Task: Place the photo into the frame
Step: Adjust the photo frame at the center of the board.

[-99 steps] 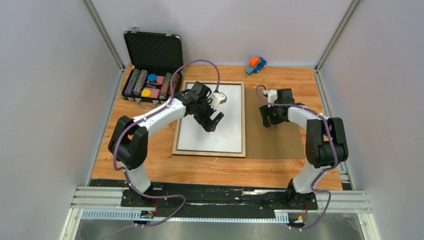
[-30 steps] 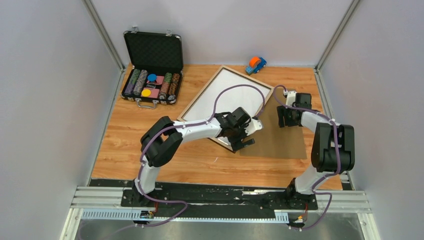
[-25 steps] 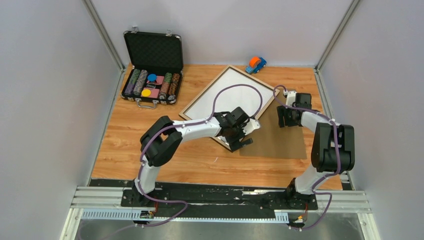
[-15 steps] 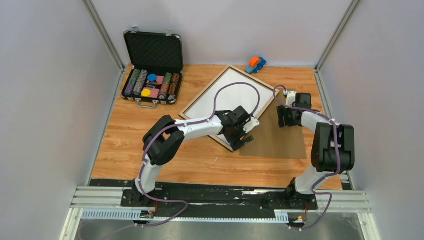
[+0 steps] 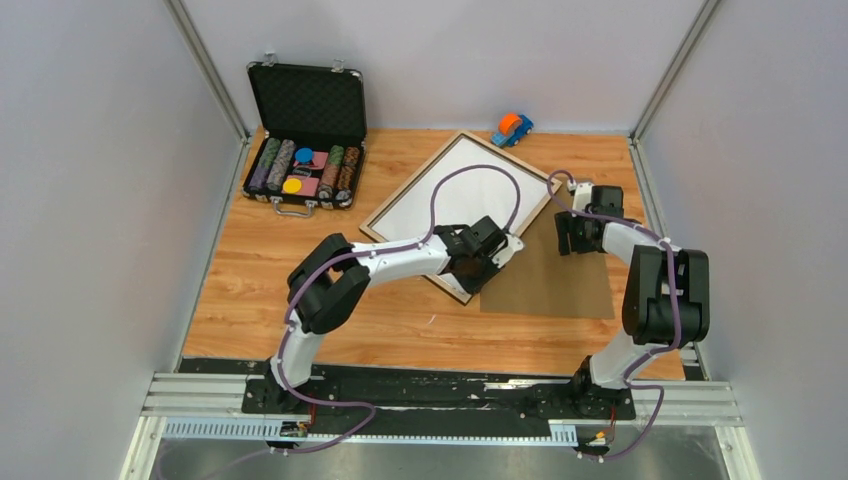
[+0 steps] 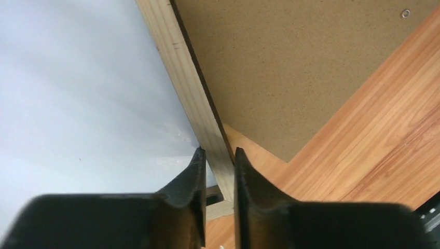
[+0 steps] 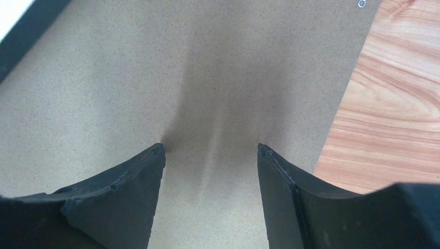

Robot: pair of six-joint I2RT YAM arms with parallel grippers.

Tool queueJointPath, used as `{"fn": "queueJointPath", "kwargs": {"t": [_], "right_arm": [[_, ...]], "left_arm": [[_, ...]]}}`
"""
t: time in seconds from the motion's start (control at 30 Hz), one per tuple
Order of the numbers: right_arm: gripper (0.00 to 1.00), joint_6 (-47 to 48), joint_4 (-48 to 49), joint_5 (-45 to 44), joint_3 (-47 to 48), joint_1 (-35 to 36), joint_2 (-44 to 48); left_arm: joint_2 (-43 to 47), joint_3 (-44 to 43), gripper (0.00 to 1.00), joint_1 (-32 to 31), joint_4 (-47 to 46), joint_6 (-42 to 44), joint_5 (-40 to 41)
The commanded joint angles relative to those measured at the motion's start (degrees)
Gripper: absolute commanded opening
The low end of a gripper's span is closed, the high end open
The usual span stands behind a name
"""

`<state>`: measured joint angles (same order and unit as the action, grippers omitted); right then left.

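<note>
The frame [image 5: 412,184] lies flat and turned diagonal on the table, with pale wood rails around a plain white surface [image 5: 455,200]. The photo's beach print is out of view. My left gripper [image 5: 487,268] sits at the frame's near right rail, close to the near corner. In the left wrist view its fingers [image 6: 218,155] are closing on the wooden rail [image 6: 187,88], one on the white inner side, one on the outer. My right gripper [image 7: 211,148] stands open, fingertips down on the brown backing board [image 7: 155,78], just right of the frame [image 5: 568,240].
The brown backing board [image 5: 550,280] lies on the wooden table [image 5: 300,290], partly under the frame's right corner. An open black chip case [image 5: 305,130] stands at the back left. A small toy car [image 5: 511,128] sits at the back wall. Grey walls close in both sides.
The frame has been swung from square to diagonal. My left gripper has moved onto the near right rail and is closing on it. The right arm has moved a little to the right.
</note>
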<state>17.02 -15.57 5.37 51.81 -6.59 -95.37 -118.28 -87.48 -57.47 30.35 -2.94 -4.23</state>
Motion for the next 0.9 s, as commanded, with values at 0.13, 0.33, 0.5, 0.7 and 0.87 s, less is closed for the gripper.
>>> {"fn": "queueJointPath", "kwargs": {"t": [0.13, 0.33, 0.5, 0.7, 0.87], "right_arm": [[0.64, 3.11, -12.35, -8.82, -3.12, -1.85, -2.58], [0.64, 3.07, -12.36, -8.75, -3.08, -2.06, -2.41], [0.64, 2.94, -12.35, -8.19, -3.12, -2.58, -2.19], [0.64, 2.36, -12.56, -6.91, -2.24, -3.44, -2.03], [0.65, 1.01, -13.75, -2.53, 0.21, -3.77, -0.89]], "left_arm": [[0.2, 0.15, 0.0, -1.0, 3.31, -0.24, 2.97], [3.4, 2.3, 0.0, 1.72, 2.24, 0.04, 5.47], [5.14, 4.69, 0.0, 4.66, 1.76, -1.26, 4.65], [8.35, 9.96, 0.0, 7.02, -0.73, -3.83, 4.58], [12.6, 16.13, 0.0, 10.51, -4.31, -9.44, 0.45]]}}
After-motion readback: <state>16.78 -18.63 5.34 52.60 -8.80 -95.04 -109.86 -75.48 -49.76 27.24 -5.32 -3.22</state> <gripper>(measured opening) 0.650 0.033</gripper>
